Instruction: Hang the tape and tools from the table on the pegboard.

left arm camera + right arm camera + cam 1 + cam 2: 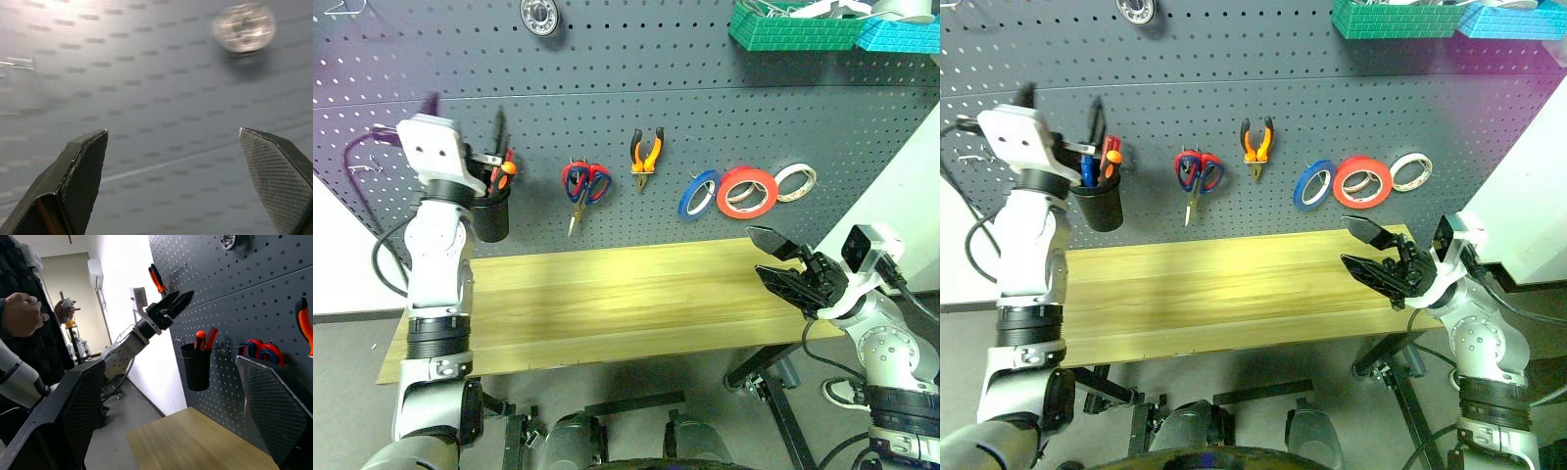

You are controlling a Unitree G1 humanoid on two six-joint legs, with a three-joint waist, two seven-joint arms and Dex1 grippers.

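Fingers (83,181) of our left gripper (186,181) stand spread wide, holding nothing, raised close to the pegboard (705,108) above the black cup (491,213) near its left edge. Our right gripper (773,262) hangs over the table's (607,304) right end, jaws wide apart and empty. On the pegboard hooks we see the red-handled scissors (583,188), the pliers (646,157), the blue tape ring (699,193), the tape (748,190) and a pale ring (795,182), all in a row above the table's back edge.
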